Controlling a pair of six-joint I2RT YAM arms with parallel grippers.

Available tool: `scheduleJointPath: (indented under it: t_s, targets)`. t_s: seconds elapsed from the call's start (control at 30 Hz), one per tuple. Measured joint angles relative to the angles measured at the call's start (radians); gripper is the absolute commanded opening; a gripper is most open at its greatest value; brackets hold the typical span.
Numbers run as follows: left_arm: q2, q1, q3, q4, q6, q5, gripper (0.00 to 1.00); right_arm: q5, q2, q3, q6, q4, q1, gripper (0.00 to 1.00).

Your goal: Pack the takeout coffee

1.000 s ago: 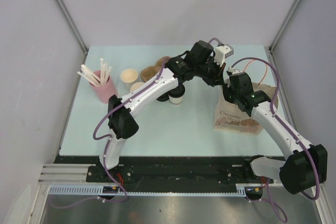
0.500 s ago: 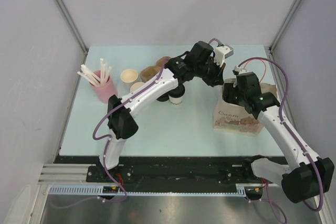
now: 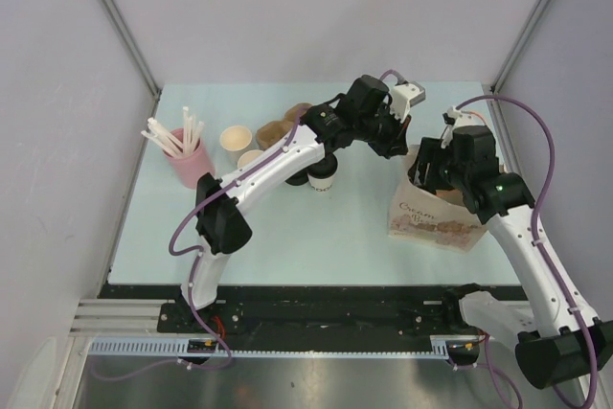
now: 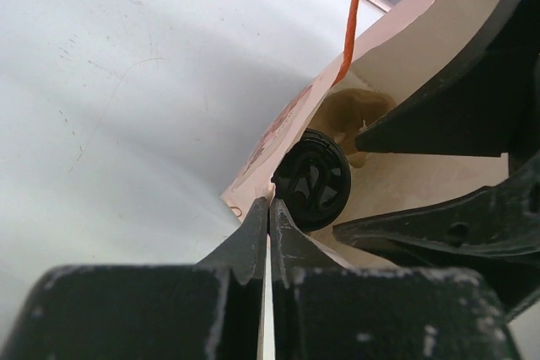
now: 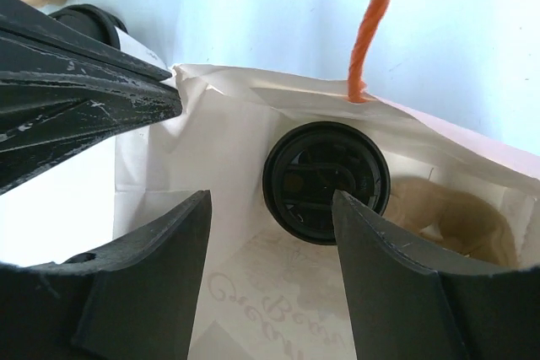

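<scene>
One takeout coffee cup, showing its black lid (image 5: 325, 179), stands inside the paper bag (image 3: 433, 215). My right gripper (image 5: 270, 200) hangs open just above that lid (image 4: 312, 179), touching nothing. In the top view the right gripper (image 3: 428, 162) is over the bag's mouth. My left gripper (image 4: 270, 208) is shut on the bag's rim at the back left corner, a thin strip of paper between its jaws, and holds the mouth open (image 3: 400, 141). A second black-lidded cup (image 3: 323, 175) stands on the table under the left arm; it is also in the right wrist view's top left corner (image 5: 93, 23).
An orange cord handle (image 5: 375, 23) rises from the bag's far rim. A tan cardboard piece (image 5: 456, 217) lies inside the bag beside the cup. A pink cup of straws (image 3: 187, 158), unlidded paper cups (image 3: 236, 139) and brown cups (image 3: 275, 131) stand at back left.
My right gripper has opened and let go of the lidded cup inside the bag, then lifted back toward the right. The left gripper has kept its hold on the bag's rim.
</scene>
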Motion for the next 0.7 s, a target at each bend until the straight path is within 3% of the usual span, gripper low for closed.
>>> scheduleJointPath:
  t_s: [0.7]
  targets:
    - [-0.002,0.000,-0.002,0.000,0.001,-0.011,0.00,0.042,-0.197,0.183,-0.004,-0.035,-0.027,0.68]
